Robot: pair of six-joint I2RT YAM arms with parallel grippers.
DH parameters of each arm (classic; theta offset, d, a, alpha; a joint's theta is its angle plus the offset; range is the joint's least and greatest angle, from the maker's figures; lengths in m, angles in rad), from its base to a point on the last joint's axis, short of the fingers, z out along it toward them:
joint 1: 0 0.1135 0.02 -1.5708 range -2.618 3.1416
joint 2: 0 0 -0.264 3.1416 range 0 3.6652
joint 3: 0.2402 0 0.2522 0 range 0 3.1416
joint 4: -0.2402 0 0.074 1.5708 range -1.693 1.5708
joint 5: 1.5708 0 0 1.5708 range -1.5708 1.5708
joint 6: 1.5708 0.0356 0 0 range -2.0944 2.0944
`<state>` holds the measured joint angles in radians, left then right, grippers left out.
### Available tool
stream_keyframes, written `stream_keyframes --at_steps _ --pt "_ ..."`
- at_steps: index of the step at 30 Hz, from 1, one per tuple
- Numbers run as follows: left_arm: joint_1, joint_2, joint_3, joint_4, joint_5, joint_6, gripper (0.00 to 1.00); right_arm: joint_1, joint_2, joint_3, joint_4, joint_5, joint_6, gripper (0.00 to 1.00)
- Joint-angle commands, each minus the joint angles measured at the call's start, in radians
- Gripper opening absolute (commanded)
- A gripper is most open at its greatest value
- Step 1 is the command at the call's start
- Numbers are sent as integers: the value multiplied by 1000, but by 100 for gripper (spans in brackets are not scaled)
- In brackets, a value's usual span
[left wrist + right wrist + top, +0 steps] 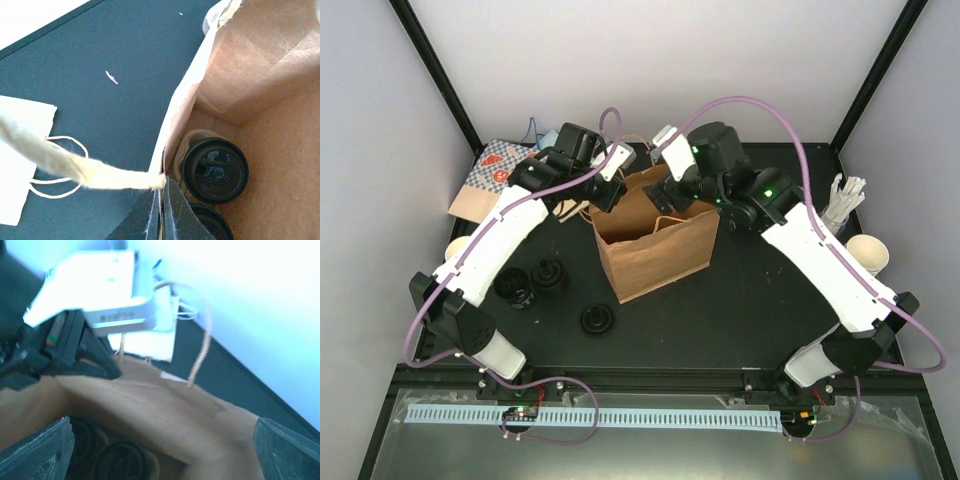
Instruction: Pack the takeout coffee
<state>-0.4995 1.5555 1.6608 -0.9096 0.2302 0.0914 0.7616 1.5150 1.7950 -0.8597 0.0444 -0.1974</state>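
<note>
Takeout coffee only part packed. Down in the bottom of the brown paper bag [655, 240]: black lid [215, 170], round, glossy, raised ring round the edge, moulded sip tab on top. Second lid [212, 222] just beside it, nearer the camera, cut off by the frame edge. Cups under both hidden. Pale tan rounded edge [196, 136] behind the first lid, carrier or cup, cannot tell which. Same two dark rounds visible, blurred, from the right wrist.

Outside the bag, on the black table [740, 310], left of it: three loose lids [548, 272], near each other, none touching the bag. Cream cup [460, 247] at the left table edge, another cream cup [868, 253] at the right edge, both well apart from the bag.

Bag upright, mouth open, centre of table.

Left arm: stretched forward and inward from the near-left base, wrist bent toward the bag's left rim. Left gripper [161, 200] pinched tight on the bag wall at the rim, paper sandwiched between the fingers, right where the twine handle [75, 167] joins; handle trailing off to the left outside the bag.

Right arm: stretched from the near-right base, angled inward, wrist above the bag's far right rim, pointed down into the mouth. Right gripper [165, 452] spread wide, fingers [45, 450] at the bottom corners of its own view, nothing between them but the view of the bag's inside.

Also there: flat printed bag [492, 175] at the far left corner, bundle of pale sticks [845, 200] near the right edge.
</note>
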Motion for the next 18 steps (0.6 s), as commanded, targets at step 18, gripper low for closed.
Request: stream_keyframes --at_steps 18 --pt "-4 205 301 1 -2 -45 30 -237 -271 -118 -105 307 251 100"
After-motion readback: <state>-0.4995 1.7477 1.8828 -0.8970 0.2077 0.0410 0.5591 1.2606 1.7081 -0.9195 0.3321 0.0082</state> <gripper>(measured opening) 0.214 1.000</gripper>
